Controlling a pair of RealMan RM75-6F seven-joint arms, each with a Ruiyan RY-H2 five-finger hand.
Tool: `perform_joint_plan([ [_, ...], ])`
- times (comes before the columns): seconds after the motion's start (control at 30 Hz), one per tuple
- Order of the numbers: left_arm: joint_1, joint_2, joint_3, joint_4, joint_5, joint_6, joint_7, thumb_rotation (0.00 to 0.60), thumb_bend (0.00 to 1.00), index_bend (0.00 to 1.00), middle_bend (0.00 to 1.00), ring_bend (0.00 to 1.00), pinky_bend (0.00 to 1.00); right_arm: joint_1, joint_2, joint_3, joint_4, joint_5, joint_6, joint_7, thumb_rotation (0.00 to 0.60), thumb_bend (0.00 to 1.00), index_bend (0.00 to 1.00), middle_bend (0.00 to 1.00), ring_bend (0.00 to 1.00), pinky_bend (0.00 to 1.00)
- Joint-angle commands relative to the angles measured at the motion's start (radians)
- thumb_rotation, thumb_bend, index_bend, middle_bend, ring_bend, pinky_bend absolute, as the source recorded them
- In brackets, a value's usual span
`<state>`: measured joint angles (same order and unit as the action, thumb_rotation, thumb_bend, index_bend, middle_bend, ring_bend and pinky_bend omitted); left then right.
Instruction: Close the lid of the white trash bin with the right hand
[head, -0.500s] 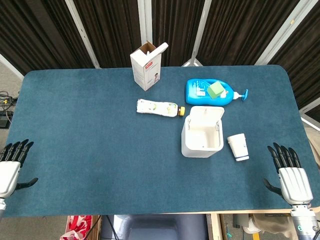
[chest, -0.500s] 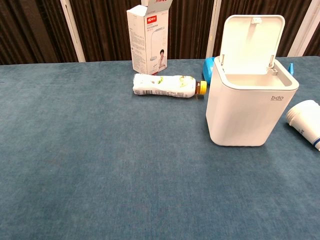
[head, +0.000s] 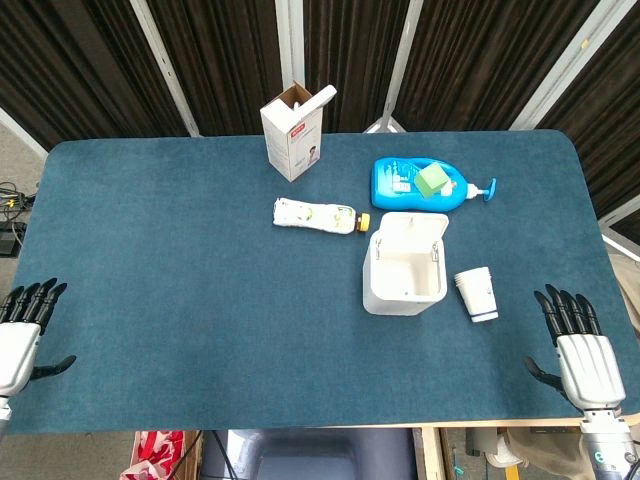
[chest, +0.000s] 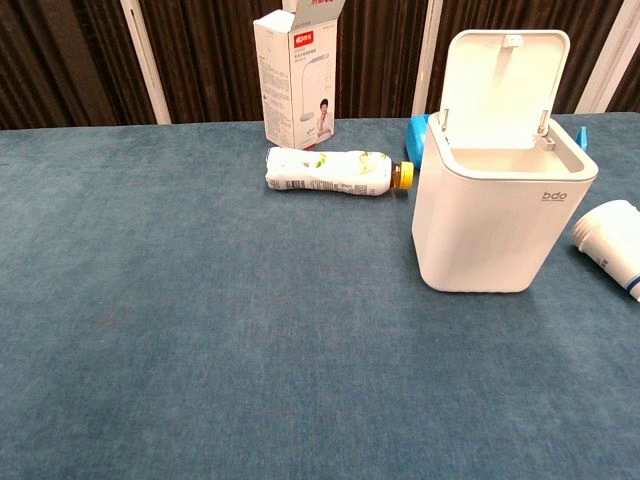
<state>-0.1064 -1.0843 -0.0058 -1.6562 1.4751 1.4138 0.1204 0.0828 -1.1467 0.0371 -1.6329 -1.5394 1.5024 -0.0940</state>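
The white trash bin (head: 404, 280) (chest: 497, 225) stands right of the table's centre, its lid (head: 414, 228) (chest: 503, 84) swung up and standing open at the back. My right hand (head: 579, 352) hovers over the table's front right corner, fingers spread, holding nothing, well to the right of the bin. At the front left edge my left hand (head: 20, 335) hovers open in the same way. Neither hand shows in the chest view.
A white cup stack (head: 477, 293) (chest: 611, 240) lies just right of the bin. Behind it lie a blue dispenser bottle (head: 420, 184) and a white bottle with a yellow cap (head: 316, 215) (chest: 332, 172). An open white carton (head: 294, 133) (chest: 296, 78) stands further back.
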Motion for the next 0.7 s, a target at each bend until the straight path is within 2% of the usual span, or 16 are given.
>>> perform_joint_plan([
  [0.03, 0.0, 0.001, -0.003, 0.0, -0.005, -0.001, -0.006, 0.6, 0.0, 0.0, 0.0, 0.0, 0.0, 0.008, 0.004, 0.013, -0.015, -0.005, 0.005, -0.01, 0.6, 0.23, 0.0, 0.0, 0.0, 0.0],
  [0.07, 0.0, 0.001, -0.004, 0.0, -0.007, -0.002, -0.01, 0.6, 0.0, 0.0, 0.0, 0.0, 0.0, 0.012, 0.007, 0.02, -0.026, -0.002, 0.006, -0.012, 0.6, 0.23, 0.0, 0.0, 0.0, 0.02],
  [0.1, -0.001, 0.002, -0.005, 0.0, -0.009, -0.002, -0.012, 0.6, 0.0, 0.0, 0.0, 0.0, 0.0, 0.018, 0.012, 0.03, -0.043, 0.003, 0.004, -0.01, 0.6, 0.23, 0.0, 0.0, 0.02, 0.08],
  [0.17, 0.0, 0.004, -0.006, -0.001, -0.011, -0.002, -0.018, 0.6, 0.0, 0.0, 0.0, 0.0, 0.0, 0.03, 0.023, 0.049, -0.072, 0.017, -0.006, -0.013, 0.6, 0.23, 0.0, 0.1, 0.15, 0.29],
  [0.23, 0.0, 0.005, -0.007, -0.002, -0.012, -0.001, -0.024, 0.6, 0.0, 0.0, 0.0, 0.0, 0.0, 0.055, 0.04, 0.084, -0.109, 0.044, -0.024, -0.02, 0.6, 0.23, 0.0, 0.35, 0.42, 0.56],
  [0.3, -0.001, 0.006, -0.009, -0.004, -0.012, -0.002, -0.029, 0.6, 0.0, 0.0, 0.0, 0.0, 0.0, 0.087, 0.061, 0.126, -0.159, 0.093, -0.06, -0.023, 0.6, 0.24, 0.0, 0.53, 0.61, 0.7],
  [0.33, -0.002, 0.006, -0.01, -0.006, -0.013, -0.003, -0.031, 0.6, 0.0, 0.0, 0.0, 0.0, 0.0, 0.104, 0.075, 0.149, -0.191, 0.127, -0.084, -0.021, 0.6, 0.25, 0.0, 0.6, 0.68, 0.74],
  [0.43, -0.006, 0.006, -0.009, -0.007, -0.011, -0.009, -0.032, 0.6, 0.0, 0.0, 0.0, 0.0, 0.0, 0.16, 0.126, 0.215, -0.282, 0.244, -0.171, -0.022, 0.6, 0.36, 0.0, 0.69, 0.77, 0.79],
  [0.53, -0.006, 0.009, -0.007, -0.012, -0.012, -0.015, -0.039, 0.6, 0.0, 0.0, 0.0, 0.0, 0.0, 0.214, 0.167, 0.269, -0.328, 0.332, -0.234, -0.049, 0.6, 0.48, 0.0, 0.75, 0.82, 0.82],
  [0.7, -0.008, 0.016, -0.007, -0.02, -0.019, -0.025, -0.058, 0.6, 0.0, 0.0, 0.0, 0.0, 0.0, 0.318, 0.211, 0.357, -0.387, 0.513, -0.33, -0.099, 0.6, 0.59, 0.0, 0.8, 0.87, 0.85],
])
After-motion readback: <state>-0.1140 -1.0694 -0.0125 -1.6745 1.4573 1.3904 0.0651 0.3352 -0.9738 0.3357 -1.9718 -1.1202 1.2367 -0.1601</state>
